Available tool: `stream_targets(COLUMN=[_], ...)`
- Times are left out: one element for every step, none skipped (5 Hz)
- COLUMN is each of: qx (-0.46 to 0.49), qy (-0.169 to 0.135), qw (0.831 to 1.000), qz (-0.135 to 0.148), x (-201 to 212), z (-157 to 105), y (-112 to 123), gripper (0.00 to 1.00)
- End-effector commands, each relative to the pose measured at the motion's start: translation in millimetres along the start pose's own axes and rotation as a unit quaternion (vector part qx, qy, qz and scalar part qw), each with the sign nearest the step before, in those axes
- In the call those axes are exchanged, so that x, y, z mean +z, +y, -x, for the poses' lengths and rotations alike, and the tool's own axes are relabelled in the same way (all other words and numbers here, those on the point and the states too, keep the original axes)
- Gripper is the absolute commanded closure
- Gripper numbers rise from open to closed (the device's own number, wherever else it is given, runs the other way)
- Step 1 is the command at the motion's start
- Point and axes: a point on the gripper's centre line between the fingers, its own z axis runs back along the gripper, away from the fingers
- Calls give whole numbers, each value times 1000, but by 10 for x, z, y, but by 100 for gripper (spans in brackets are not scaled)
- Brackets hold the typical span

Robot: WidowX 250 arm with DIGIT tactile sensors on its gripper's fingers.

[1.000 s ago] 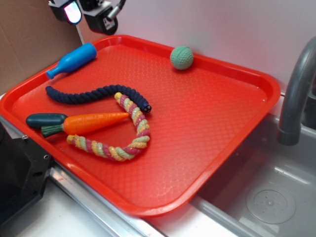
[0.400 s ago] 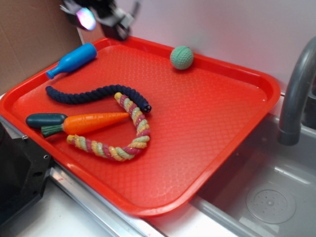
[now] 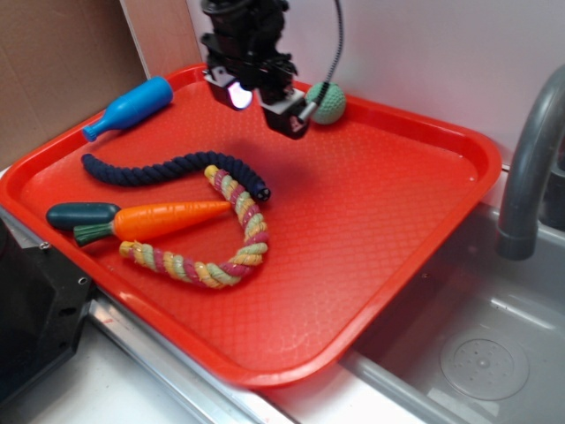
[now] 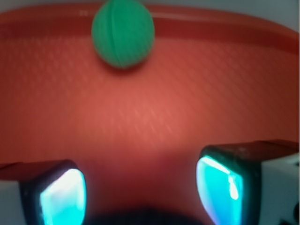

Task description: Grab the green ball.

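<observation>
Over the tray, my fingers hang spread wide and empty, the ball ahead by the far rim.

The setting is a mock kitchen arranged as a robot test station. A grey sink basin with a round drain occupies the lower right, with a dark grey curved faucet rising beside it. A red plastic tray rests on the pale worktop, partly overhanging the basin. Behind stand a plain white wall and a brown cardboard panel, which indicate a staged setup, not a home.
</observation>
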Motion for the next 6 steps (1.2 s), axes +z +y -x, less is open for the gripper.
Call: stream_targets(qx=[7, 16, 10, 14, 12, 47], qy=[-62, -61, -74, -80, -83, -90], qw=[998, 998, 997, 997, 996, 995], qz=[-5, 8, 12, 17, 16, 27], x=[-24, -164, -247, -251, 61, 540], z=[-343, -585, -711, -678, -455, -123], y=[11, 90, 41, 19, 54, 131], gripper=[0, 0, 0, 100, 100, 100])
